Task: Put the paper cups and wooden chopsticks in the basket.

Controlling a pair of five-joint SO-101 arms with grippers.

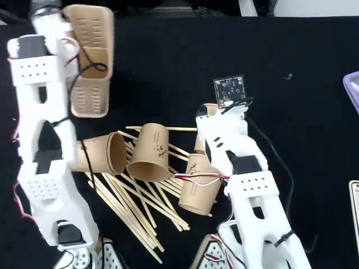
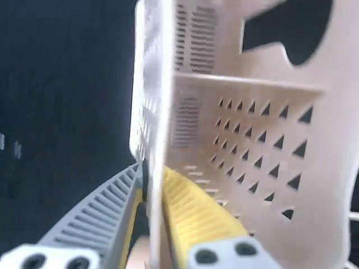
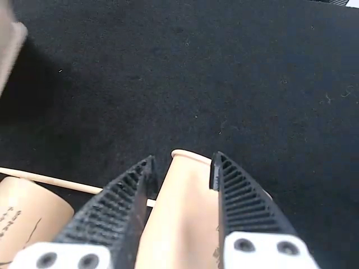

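Note:
The beige perforated basket (image 1: 90, 56) is held in the air at the back left; my left gripper (image 2: 151, 174) is shut on its wall (image 2: 252, 140), one finger inside and one outside. Three paper cups (image 1: 104, 152) (image 1: 150, 151) (image 1: 199, 188) lie on their sides on a spread of wooden chopsticks (image 1: 140, 199) in the middle of the black table. My right gripper (image 3: 182, 162) (image 1: 208, 112) is part open at a fourth paper cup (image 3: 179, 218). A chopstick (image 3: 56, 180) lies beside that cup.
The left arm (image 1: 39, 140) stretches along the table's left side, the right arm (image 1: 247, 190) rises from the front centre. A purple object (image 1: 352, 89) and a pale card (image 1: 354, 204) sit at the right edge. Black cloth (image 1: 291, 67) stretches across the back right.

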